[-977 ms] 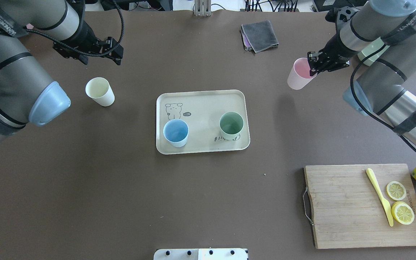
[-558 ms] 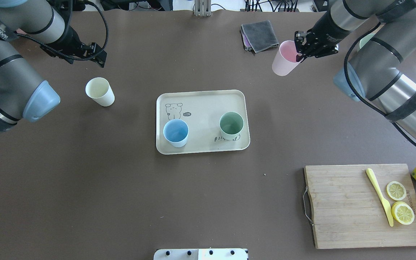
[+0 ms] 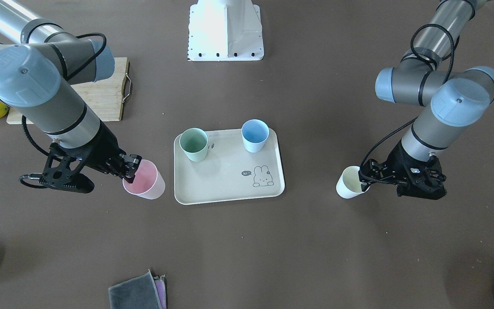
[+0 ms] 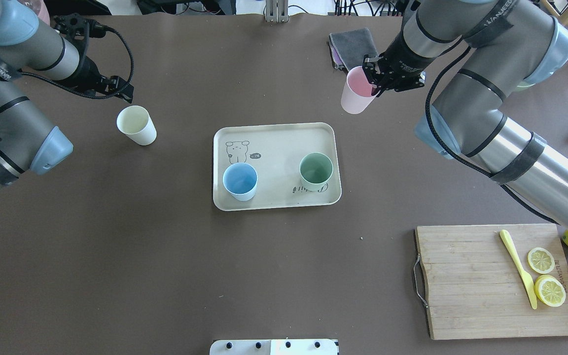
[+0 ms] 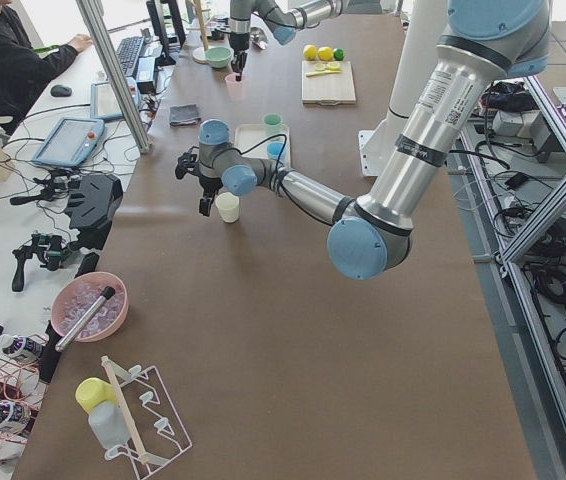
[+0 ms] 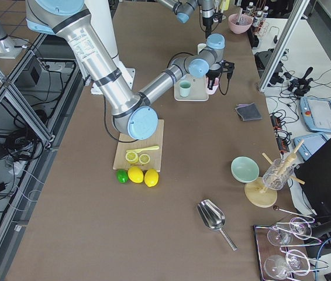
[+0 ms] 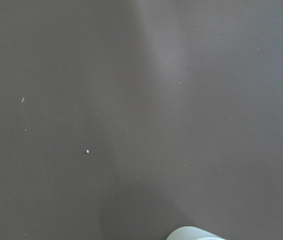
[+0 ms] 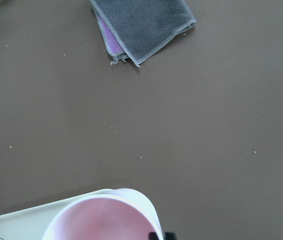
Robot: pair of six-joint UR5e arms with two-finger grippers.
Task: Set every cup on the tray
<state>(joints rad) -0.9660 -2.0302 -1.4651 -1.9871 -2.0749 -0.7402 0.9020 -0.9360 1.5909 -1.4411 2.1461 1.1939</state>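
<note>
The right fingers clench the pink cup by its rim, one inside and one outside, likely so it can be lowered without crowding the blue cup and green cup on the tray. It hangs over the desk just off the tray's far right corner, mouth up, long axis near vertical. The left fingers, spread and empty, hover just beyond the cream cup, which stands upright on the desk left of the tray; they seem to be lining up the same pinch.
</note>
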